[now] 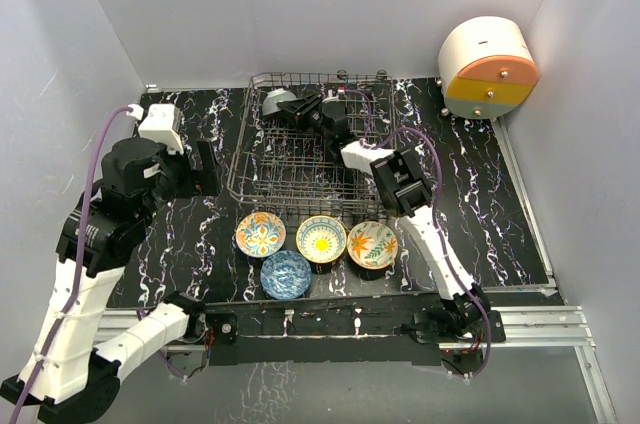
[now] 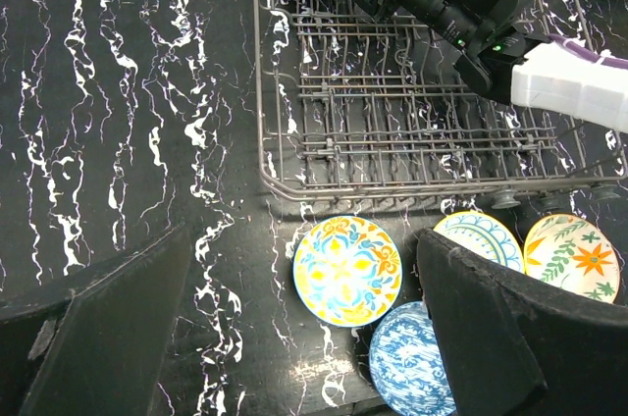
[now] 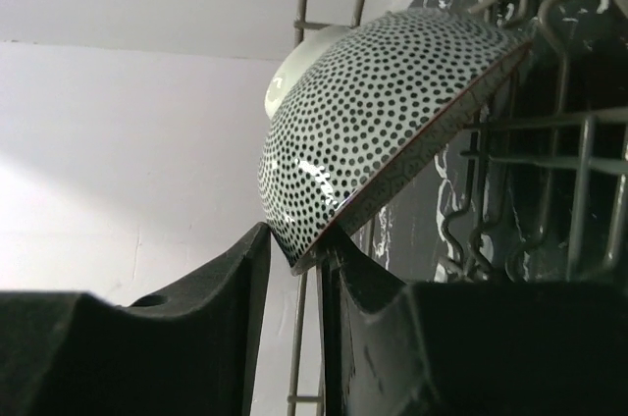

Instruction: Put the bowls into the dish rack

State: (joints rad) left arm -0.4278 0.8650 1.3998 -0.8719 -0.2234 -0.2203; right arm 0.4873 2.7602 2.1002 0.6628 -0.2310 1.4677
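The dish rack [image 1: 238,159] is a dark wire basket at the back middle of the black marble table. My right gripper [image 1: 292,110] reaches into its far left corner, opening at the rim of the speckled bowl [image 3: 383,112], which is tilted on edge against the rack wires [image 3: 579,190]. Four bowls sit in front of the rack: orange-blue floral [image 1: 260,234], blue [image 1: 286,274], yellow sunflower [image 1: 322,239] and orange-green floral [image 1: 372,243]. My left gripper [image 2: 302,239] is open and empty, above the table left of the rack.
A round white, orange and yellow container [image 1: 487,69] stands at the back right corner. White walls close in the table on three sides. A metal rail [image 1: 330,319] runs along the front edge by the arm bases.
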